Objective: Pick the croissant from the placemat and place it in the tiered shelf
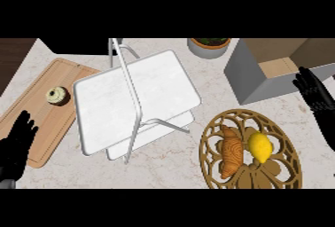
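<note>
- The croissant (230,150) lies on the round gold openwork placemat (251,150), below and to the left of the right hand (313,91), well apart from it.
- A lemon (259,147) sits just beside the croissant on the same placemat, on the side nearer the right hand; whether the two touch is hard to tell.
- The placemat's lower rim is cut off by the view's edge.
- The right hand shows at the right edge, fingers straight and up, released, holding nothing; its forearm runs out of the frame.
- The left hand (17,144) rests at the lower left edge, fingers straight and spread, also released, partly over the corner of the wooden cutting board (39,111).
- The white tiered shelf (135,99) stands on the desk (170,168) between the two hands, left of the right hand; its upper tier hides most of the lower one.
- A small cream-frosted donut (57,95) lies on the cutting board, above the left hand.
- A grey open box (252,73) stands just left of the right hand, touching or nearly so.
- A potted plant (209,46) is cut off at the top.
</note>
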Available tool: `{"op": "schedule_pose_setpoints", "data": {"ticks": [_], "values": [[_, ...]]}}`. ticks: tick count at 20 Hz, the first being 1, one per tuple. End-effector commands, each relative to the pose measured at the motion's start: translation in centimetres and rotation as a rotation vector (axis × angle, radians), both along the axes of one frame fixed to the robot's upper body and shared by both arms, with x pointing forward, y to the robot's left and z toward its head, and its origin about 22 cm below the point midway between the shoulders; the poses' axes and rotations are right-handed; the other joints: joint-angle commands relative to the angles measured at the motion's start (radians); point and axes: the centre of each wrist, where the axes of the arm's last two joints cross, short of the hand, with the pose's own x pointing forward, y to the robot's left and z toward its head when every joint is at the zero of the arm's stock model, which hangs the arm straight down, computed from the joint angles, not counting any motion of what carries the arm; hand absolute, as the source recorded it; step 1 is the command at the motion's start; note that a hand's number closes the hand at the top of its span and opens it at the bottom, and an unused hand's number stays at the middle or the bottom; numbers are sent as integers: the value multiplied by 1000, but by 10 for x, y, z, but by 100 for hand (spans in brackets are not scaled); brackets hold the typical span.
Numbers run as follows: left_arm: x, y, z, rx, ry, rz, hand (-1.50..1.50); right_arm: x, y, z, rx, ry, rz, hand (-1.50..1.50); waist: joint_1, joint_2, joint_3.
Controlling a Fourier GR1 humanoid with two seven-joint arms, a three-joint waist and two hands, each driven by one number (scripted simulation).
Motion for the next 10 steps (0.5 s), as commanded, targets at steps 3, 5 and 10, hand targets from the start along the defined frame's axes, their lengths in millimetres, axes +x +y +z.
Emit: {"op": "schedule_pose_setpoints", "data": {"ticks": [3, 5, 10], "values": [[-1, -14, -11, -47, 51, -79, 0, -18, -8, 20, -105, -119, -250, 150, -57, -26, 7], [3, -18, -12, -75, 76, -128, 0, -27, -29, 35, -180, -177, -387, 150, -89, -29, 5], [5, -42, -25, -142, 109, -200, 0, -72, -57, -16, -259, 165, -773, 150, -107, -25, 5]]}}
